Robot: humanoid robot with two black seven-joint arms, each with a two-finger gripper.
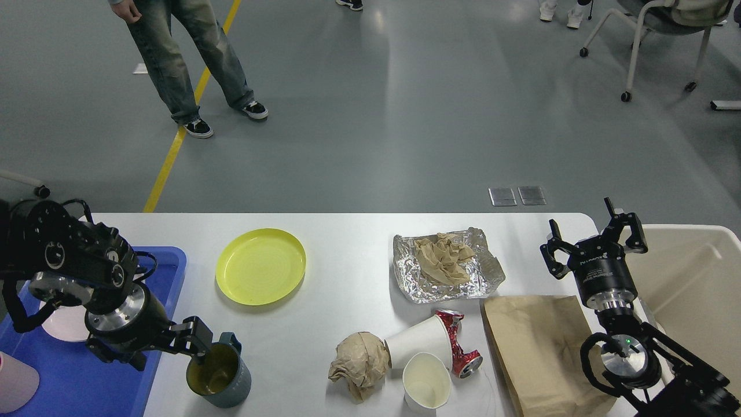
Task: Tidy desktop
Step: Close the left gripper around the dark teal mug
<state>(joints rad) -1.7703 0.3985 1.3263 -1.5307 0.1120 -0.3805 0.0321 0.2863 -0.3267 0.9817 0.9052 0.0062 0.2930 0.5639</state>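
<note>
The white desktop (347, 284) holds a yellow plate (260, 266), a grey-green mug (223, 376), foil with crumpled brown paper (446, 263), a brown paper ball (359, 362), two paper cups (419, 344) (426, 381), a crushed red can (460, 341) and a brown paper bag (538, 347). My left gripper (168, 350) is open, low at the front left. Its right finger is at the mug's far-left rim. Its other finger is over the blue tray's edge. My right gripper (593, 240) is open and empty above the desktop's right end.
A blue tray (75, 382) at the left holds a pink plate (61, 327), mostly hidden by my left arm, and a pink cup (14, 385). A cream bin (694, 278) stands off the right edge. A person (179, 58) stands on the floor beyond.
</note>
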